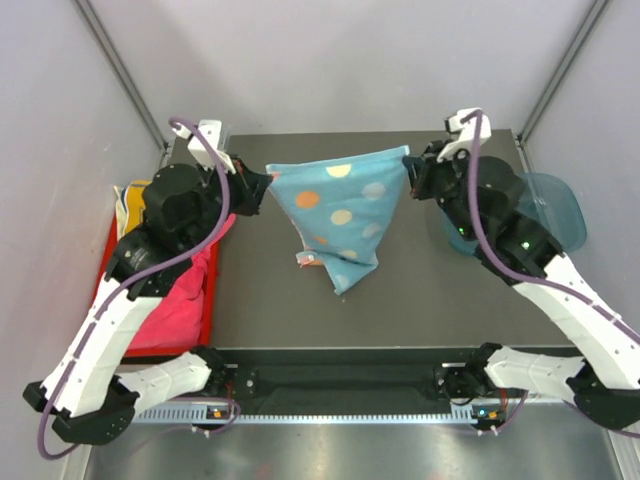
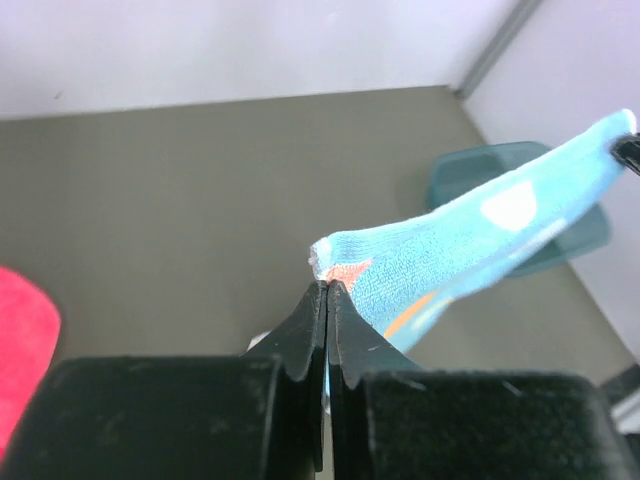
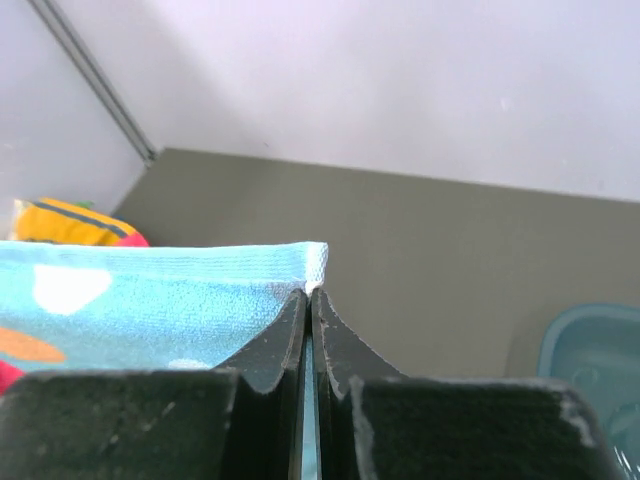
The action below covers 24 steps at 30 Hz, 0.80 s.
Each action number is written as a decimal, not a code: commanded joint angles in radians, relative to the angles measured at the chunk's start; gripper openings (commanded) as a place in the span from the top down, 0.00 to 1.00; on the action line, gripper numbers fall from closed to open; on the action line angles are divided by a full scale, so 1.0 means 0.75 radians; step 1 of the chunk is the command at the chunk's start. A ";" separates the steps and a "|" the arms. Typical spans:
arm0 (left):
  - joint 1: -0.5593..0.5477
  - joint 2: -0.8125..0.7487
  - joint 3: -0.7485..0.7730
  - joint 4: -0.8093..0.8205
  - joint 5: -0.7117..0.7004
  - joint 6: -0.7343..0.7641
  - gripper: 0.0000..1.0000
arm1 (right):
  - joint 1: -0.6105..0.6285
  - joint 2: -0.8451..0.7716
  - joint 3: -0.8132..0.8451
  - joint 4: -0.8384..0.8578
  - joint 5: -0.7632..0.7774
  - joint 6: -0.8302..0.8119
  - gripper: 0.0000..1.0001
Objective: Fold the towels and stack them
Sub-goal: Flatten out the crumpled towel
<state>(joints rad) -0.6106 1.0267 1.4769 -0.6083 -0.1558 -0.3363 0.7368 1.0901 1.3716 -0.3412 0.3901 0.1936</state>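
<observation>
A light blue towel with orange and cream dots (image 1: pixel 340 210) hangs stretched above the dark table between both arms, its lower part drooping to a point. My left gripper (image 1: pixel 262 184) is shut on its left top corner (image 2: pixel 335 262), and my right gripper (image 1: pixel 411 172) is shut on its right top corner (image 3: pixel 312 262). A hot pink towel (image 1: pixel 175 305) lies in the red tray (image 1: pixel 108 262) at the left, under the left arm. A yellow towel (image 1: pixel 128 203) shows at the tray's far end and again as the yellow towel (image 3: pixel 70 222) in the right wrist view.
A translucent teal bin (image 1: pixel 555 212) stands at the table's right edge, partly behind the right arm; the same teal bin (image 2: pixel 500 195) lies beyond the towel in the left wrist view. Grey walls close in the back and sides.
</observation>
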 commanded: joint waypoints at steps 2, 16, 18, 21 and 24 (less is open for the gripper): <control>0.004 -0.039 0.113 -0.026 0.154 0.088 1.00 | 0.032 -0.122 0.092 -0.015 -0.015 -0.094 1.00; 0.006 -0.056 0.334 -0.073 0.369 0.039 1.00 | 0.179 -0.200 0.368 -0.193 -0.033 -0.080 1.00; 0.006 -0.050 0.352 -0.077 0.351 0.023 1.00 | 0.185 -0.198 0.396 -0.220 -0.031 -0.058 1.00; 0.006 -0.042 0.362 -0.085 0.280 -0.022 1.00 | 0.192 -0.198 0.405 -0.247 0.016 -0.021 1.00; 0.004 -0.001 0.348 -0.115 0.132 -0.063 1.00 | 0.192 -0.169 0.388 -0.265 0.122 -0.007 1.00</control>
<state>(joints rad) -0.6125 1.0084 1.7187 -0.6678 0.0799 -0.3515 0.8753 0.9581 1.6329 -0.5159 0.3519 0.1707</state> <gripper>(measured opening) 0.010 0.009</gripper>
